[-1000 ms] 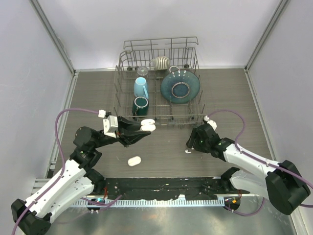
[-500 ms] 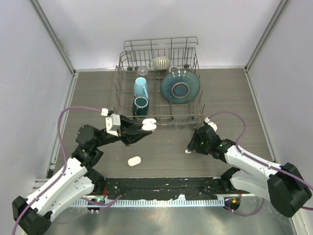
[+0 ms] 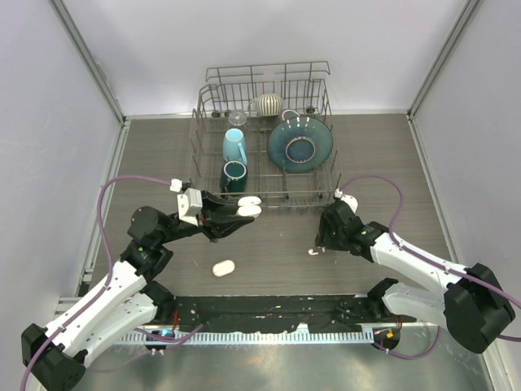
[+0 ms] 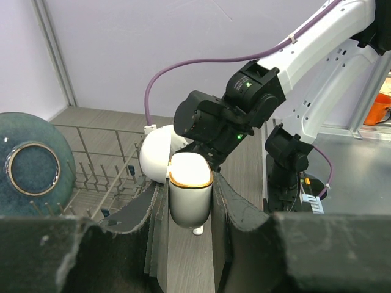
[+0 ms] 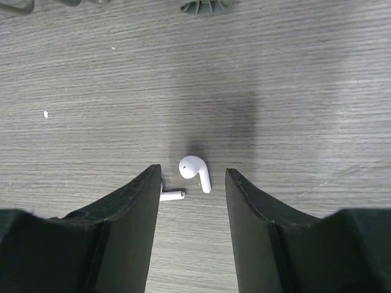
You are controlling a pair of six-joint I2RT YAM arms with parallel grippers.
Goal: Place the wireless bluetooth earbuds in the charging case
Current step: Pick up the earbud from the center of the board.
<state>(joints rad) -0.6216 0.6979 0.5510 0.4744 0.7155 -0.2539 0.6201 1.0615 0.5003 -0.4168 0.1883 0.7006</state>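
Observation:
My left gripper (image 3: pixel 241 213) is shut on the white charging case (image 4: pixel 190 194). It holds the case above the table, upright, with the gold-rimmed lid (image 4: pixel 156 160) flipped open. My right gripper (image 5: pixel 193 174) is open and low over the table. One white earbud (image 5: pixel 195 171) lies flat between its fingers, touching neither. A second earbud (image 5: pixel 173 195) lies beside it, its head hidden behind the left finger (image 5: pixel 131 213). From above, the right gripper (image 3: pixel 319 243) covers little of the earbuds (image 3: pixel 313 252).
A wire dish rack (image 3: pixel 264 195) stands behind both grippers. It holds a light blue mug (image 3: pixel 234 145), a dark green mug (image 3: pixel 234 175), a teal plate (image 3: pixel 299 144) and a striped bowl (image 3: pixel 267 104). A white oval case (image 3: pixel 223 267) lies on the table near the front.
The right gripper's jaws have narrowed around the earbud and its wrist has shifted slightly toward the rack. The left arm has edged right with the case still held.

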